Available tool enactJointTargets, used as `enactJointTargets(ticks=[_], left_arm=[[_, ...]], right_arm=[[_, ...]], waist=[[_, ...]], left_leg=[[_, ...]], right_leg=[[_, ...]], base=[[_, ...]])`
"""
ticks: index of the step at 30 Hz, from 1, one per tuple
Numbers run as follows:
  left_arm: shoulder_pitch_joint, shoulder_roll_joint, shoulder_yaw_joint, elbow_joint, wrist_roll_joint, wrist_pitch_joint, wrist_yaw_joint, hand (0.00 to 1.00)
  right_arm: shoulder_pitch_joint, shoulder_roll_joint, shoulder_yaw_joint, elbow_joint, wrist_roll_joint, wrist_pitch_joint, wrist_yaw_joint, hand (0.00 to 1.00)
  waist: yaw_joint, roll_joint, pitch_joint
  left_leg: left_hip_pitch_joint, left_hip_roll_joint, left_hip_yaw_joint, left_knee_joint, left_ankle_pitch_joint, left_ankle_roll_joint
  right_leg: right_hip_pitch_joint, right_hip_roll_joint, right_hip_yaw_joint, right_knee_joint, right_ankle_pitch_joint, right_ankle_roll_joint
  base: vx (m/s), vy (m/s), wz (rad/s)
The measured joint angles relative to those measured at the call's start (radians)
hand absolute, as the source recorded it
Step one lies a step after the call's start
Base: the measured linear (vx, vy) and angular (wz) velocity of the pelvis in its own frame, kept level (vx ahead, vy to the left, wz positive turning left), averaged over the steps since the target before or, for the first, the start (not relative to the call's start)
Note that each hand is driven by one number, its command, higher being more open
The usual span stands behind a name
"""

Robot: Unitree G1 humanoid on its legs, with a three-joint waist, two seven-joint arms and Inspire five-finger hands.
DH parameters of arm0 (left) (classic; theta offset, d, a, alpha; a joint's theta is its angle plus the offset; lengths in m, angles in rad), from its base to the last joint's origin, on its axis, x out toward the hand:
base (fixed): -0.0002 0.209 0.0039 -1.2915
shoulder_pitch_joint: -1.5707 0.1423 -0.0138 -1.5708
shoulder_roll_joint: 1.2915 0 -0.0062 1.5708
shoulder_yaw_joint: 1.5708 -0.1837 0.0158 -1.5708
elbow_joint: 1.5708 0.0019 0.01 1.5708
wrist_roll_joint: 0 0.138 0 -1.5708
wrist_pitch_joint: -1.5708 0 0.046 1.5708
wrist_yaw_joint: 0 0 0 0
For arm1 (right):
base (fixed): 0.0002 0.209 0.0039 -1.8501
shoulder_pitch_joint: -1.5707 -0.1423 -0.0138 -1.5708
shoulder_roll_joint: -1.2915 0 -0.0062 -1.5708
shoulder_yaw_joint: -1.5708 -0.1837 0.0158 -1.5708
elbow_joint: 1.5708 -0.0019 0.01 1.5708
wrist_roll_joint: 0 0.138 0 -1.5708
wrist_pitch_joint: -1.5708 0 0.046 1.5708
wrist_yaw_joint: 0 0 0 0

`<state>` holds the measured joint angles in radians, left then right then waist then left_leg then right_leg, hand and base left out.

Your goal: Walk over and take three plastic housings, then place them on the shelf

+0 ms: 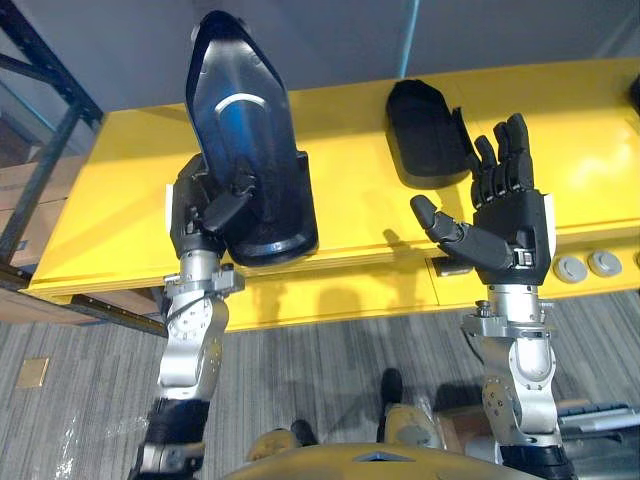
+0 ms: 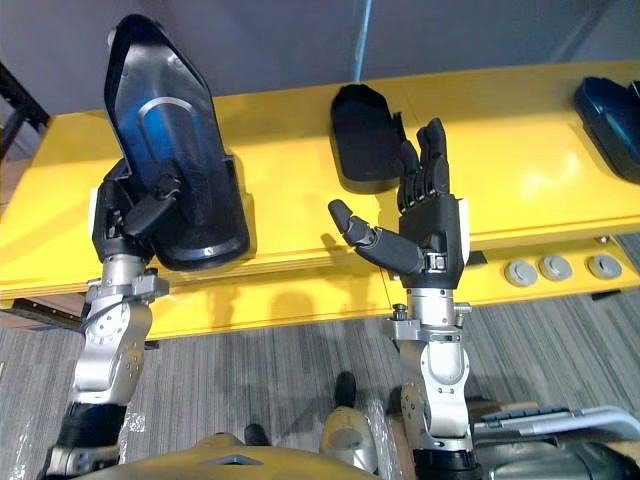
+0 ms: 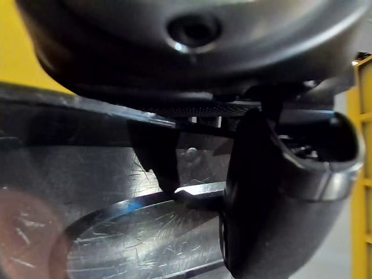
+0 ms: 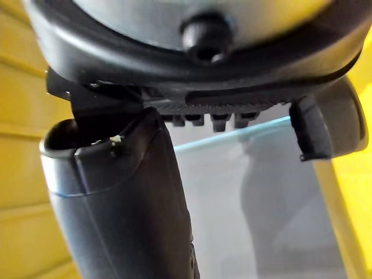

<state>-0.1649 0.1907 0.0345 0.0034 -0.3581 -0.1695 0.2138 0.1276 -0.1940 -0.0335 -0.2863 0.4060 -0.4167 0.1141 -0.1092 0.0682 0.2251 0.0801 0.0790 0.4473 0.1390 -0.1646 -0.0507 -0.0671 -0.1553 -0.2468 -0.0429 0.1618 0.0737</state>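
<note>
yellow table edge (image 1: pixel 350 262), left hand (image 1: pixel 200 215) clasping housing (image 1: pixel 245 130)

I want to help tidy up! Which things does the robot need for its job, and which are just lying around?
For the job:
- held housing, gripped by the left robot hand
- second housing, lying on the yellow table
- third housing, at the table's right edge
- right robot hand, open

Just lying about:
- grey round discs by the table's front edge
</note>
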Motion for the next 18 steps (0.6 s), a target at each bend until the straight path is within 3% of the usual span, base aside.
enactJointTargets(ticks=[2,7,14,18], left_arm=[[-0.108,0.039,0.036,0.152,-0.050,0.000,0.008,0.00],[-0.297,0.089,0.082,0.336,-0.169,-0.011,0.015,0.00],[-0.451,0.141,0.062,0.483,-0.196,-0.031,0.021,0.00],[-0.477,0.181,0.056,0.531,-0.192,0.017,0.045,0.00]], right_arm=[[-0.012,-0.010,0.000,0.000,0.035,0.018,0.043,1.00],[-0.019,-0.025,0.020,0.000,0.073,0.046,0.100,1.00],[-0.042,-0.050,0.116,0.000,0.092,0.086,0.123,1.00],[-0.058,-0.046,0.125,-0.004,0.092,0.086,0.116,1.00]], waist=[[-0.018,0.014,0.030],[-0.044,0.034,0.078],[-0.063,0.041,0.146],[-0.084,0.040,0.160]], left_leg=[[-0.003,-0.002,0.016,-0.001,0.002,0.002],[-0.026,-0.011,0.023,-0.007,0.020,0.012],[-0.040,-0.023,0.032,-0.024,0.044,0.020],[-0.052,-0.025,0.039,-0.027,0.046,0.021]], right_leg=[[-0.027,-0.001,0.016,0.026,-0.003,-0.003],[-0.074,-0.007,0.037,0.058,-0.007,-0.009],[-0.120,-0.016,0.059,0.097,-0.012,-0.016],[-0.143,-0.018,0.068,0.115,-0.016,-0.019]], base=[[-0.08,0.004,-0.21],[-0.07,-0.008,-0.08],[-0.07,-0.007,-0.04],[-0.07,-0.006,-0.04]])
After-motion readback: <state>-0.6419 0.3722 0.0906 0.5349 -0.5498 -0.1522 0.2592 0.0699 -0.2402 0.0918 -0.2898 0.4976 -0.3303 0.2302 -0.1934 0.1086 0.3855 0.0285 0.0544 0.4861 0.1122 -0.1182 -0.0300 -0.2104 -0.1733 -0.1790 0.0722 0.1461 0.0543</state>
